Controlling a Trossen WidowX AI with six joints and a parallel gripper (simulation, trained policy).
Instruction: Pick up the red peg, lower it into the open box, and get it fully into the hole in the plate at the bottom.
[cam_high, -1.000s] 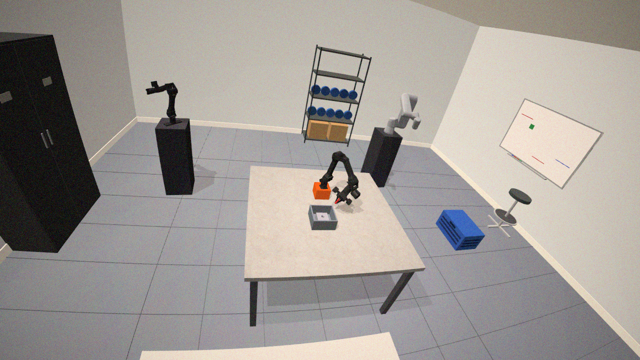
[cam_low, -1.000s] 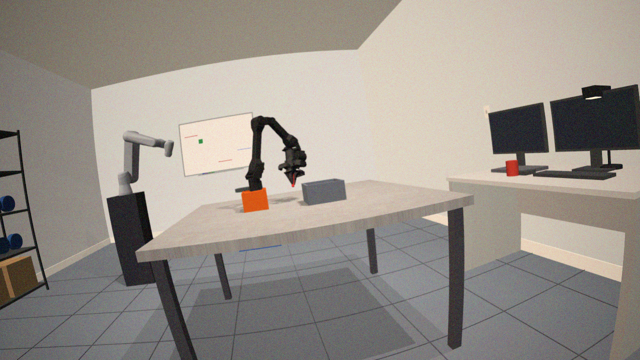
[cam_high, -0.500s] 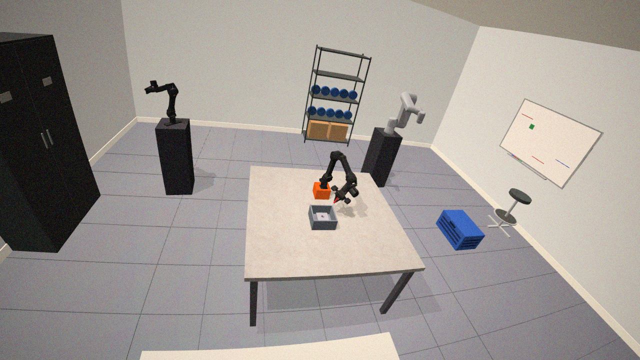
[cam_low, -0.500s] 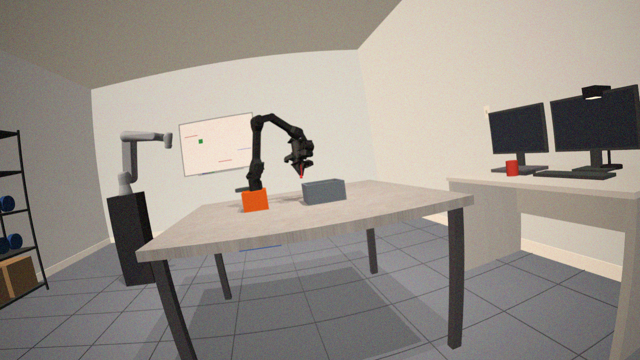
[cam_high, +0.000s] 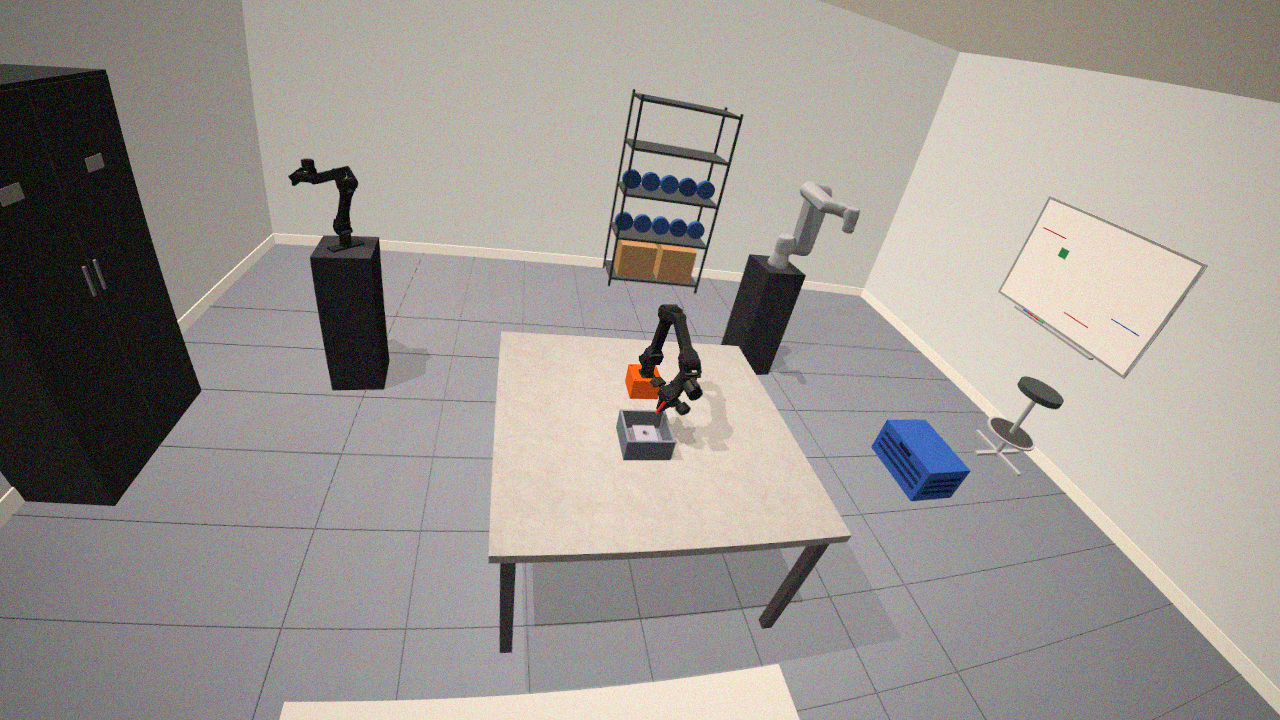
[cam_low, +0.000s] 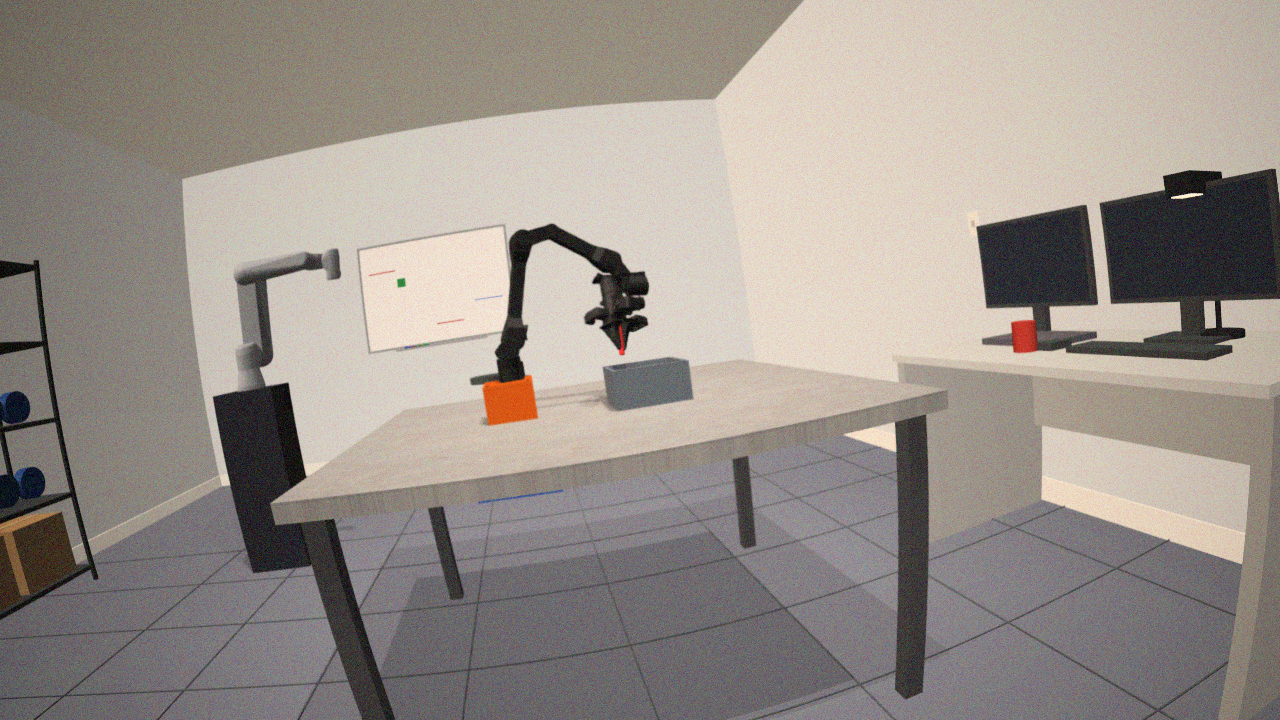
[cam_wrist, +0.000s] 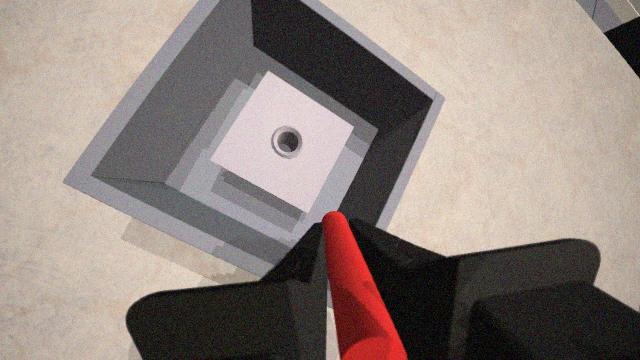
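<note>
- The black robot gripper has its fingers squeezed on the long, round red peg.
- The peg is up above the open gray box, near its rim (it leans a bit in the top view).
- Inside the box, at the bottom, is the square white plate (its round hole has no peg in it).
- Beside the box, apart from it, sits the bright orange block.

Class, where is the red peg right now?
In the wrist view, the red peg is at bottom centre, clamped between the gripper's fingers; the exterior view shows it above the grey box.
</note>
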